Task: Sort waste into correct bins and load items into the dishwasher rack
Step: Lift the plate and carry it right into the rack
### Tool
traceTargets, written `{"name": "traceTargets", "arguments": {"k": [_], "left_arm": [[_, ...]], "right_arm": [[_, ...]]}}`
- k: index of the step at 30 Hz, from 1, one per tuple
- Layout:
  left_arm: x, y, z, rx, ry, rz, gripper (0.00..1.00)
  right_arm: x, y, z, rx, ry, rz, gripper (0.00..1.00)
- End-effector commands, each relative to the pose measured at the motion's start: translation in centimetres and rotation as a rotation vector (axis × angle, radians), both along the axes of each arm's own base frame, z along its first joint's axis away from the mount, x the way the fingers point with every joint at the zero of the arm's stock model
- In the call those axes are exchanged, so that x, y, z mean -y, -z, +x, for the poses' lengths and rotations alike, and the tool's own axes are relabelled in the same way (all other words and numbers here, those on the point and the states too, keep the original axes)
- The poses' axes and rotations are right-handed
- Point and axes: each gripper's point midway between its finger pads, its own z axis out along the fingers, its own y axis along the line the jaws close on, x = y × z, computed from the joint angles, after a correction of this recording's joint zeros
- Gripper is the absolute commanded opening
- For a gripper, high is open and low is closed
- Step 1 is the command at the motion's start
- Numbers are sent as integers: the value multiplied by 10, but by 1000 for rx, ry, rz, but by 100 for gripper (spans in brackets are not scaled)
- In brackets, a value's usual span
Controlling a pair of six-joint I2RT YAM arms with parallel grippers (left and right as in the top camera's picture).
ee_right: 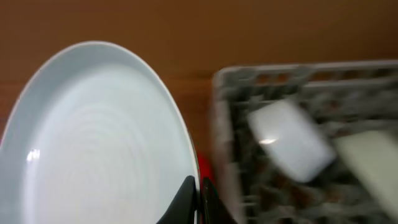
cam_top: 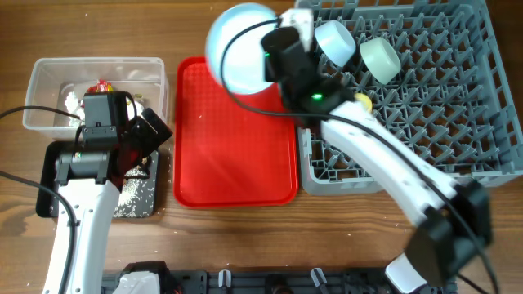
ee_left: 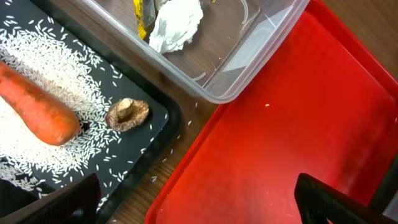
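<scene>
Now your right gripper (ee_right: 198, 200) pinches the pale blue plate (ee_right: 93, 143) by its rim, lifted just beside the dishwasher rack (cam_top: 425, 90), presumably for slotting between pegs; your left gripper (ee_left: 199, 202) hangs spread by the black tray (ee_left: 155, 121).

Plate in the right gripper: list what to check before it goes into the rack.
1. Grip: right gripper is shut on the rim of the plate. Ok.
2. Free pegs: the near and right parts of the rack hold nothing. Ok.
3. Entry corner: two bowls and the yellow cup sit at the rack's far left, next to the plate. Not ok, so pick a slot nearer the front.
4. Plate's height above the pegs: cannot tell.
5. Other arm: left gripper is open by the black tray, away from the rack. Ok.
</scene>
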Motion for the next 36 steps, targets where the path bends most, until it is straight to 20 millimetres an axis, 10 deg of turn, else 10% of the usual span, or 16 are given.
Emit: {"name": "traceTargets", "arguments": {"k": [1, 5, 11, 25, 36], "left_arm": [[-4, -11, 3, 34, -21, 11, 100], [-4, -11, 3, 34, -21, 11, 100], [-4, -11, 3, 34, -21, 11, 100], [-4, -11, 3, 34, -21, 11, 100], [-4, -11, 3, 34, -21, 11, 100]], "right_arm": [[110, -60, -15, 92, 303, -260, 4], [206, -83, -36, 14, 482, -482, 4], [287, -74, -40, -150, 519, -624, 4], [325, 0, -6, -448, 140, -825, 4], [329, 40, -38, -665, 118, -822, 4]]}}
